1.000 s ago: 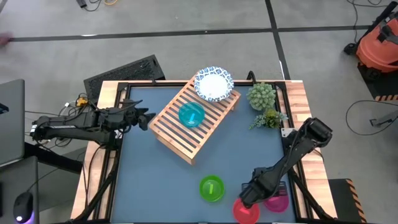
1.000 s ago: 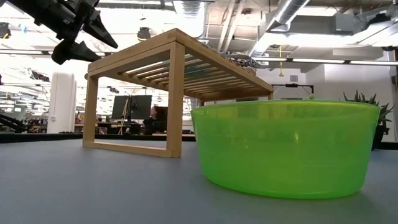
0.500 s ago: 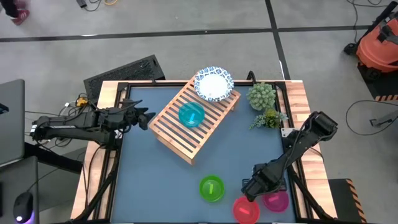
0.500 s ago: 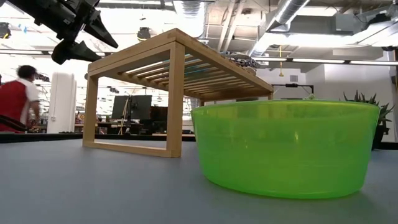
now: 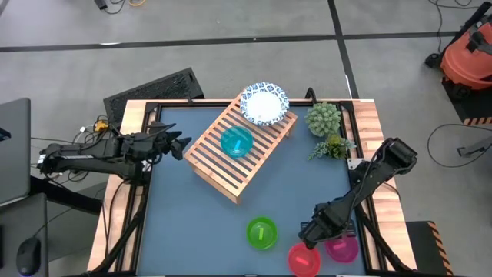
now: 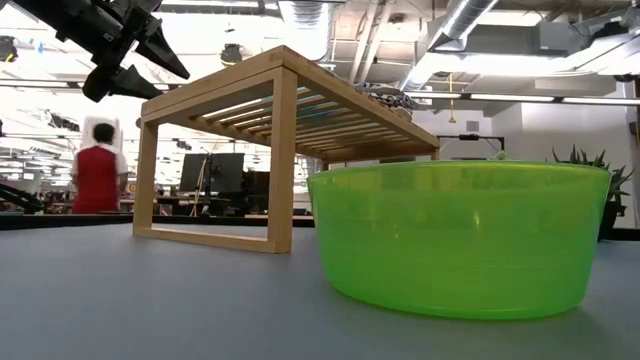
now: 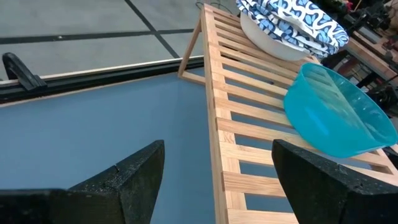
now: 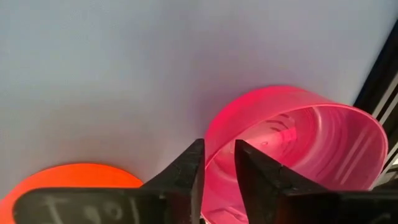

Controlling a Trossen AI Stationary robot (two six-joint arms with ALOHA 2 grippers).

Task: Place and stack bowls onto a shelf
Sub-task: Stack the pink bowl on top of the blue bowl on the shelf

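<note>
- Two bowls on the shelf (image 5: pixel 234 154) at upper centre: one stack of patterned white bowls (image 5: pixel 264 105), one teal bowl (image 5: pixel 237 141).
- Three on the table (image 5: pixel 192 223), lower right: green bowl (image 5: pixel 261 232), red bowl (image 5: pixel 304 259), magenta bowl (image 5: pixel 342 248).
- Right gripper (image 8: pixel 216 163) jaws closing on the magenta bowl's rim.
- Left gripper (image 5: pixel 181 146) jaws apart, left of the shelf.

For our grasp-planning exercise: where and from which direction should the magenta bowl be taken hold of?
Grip the magenta bowl by its thin upright rim, one finger inside and one outside the wall, coming from above. It stands open side up, too wide to span. The right claw already straddles the rim nearest the red bowl.
</note>
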